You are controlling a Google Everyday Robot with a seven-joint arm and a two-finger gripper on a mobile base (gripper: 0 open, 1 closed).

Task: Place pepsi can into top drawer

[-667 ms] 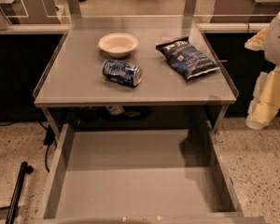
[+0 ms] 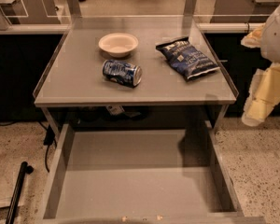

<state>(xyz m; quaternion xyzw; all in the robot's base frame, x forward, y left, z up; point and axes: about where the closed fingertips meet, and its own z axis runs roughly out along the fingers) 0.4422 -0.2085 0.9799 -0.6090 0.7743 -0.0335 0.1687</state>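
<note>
The pepsi can point(image 2: 122, 73) lies on its side near the middle of the grey tabletop point(image 2: 84, 92), silver end facing right. The top drawer point(image 2: 135, 190) is pulled out below the tabletop's front edge, and its flat grey bottom is bare. My gripper point(image 2: 257, 107) hangs at the right edge of the view, beside the table's right front corner. It is off to the right of the can, apart from it and holding nothing that I can see.
A cream bowl point(image 2: 118, 44) stands behind the can. A dark-blue chip bag point(image 2: 187, 58) lies at the right of the tabletop. Clear rims line the tabletop's sides and back. A black pole point(image 2: 16, 192) and cables lie on the floor at left.
</note>
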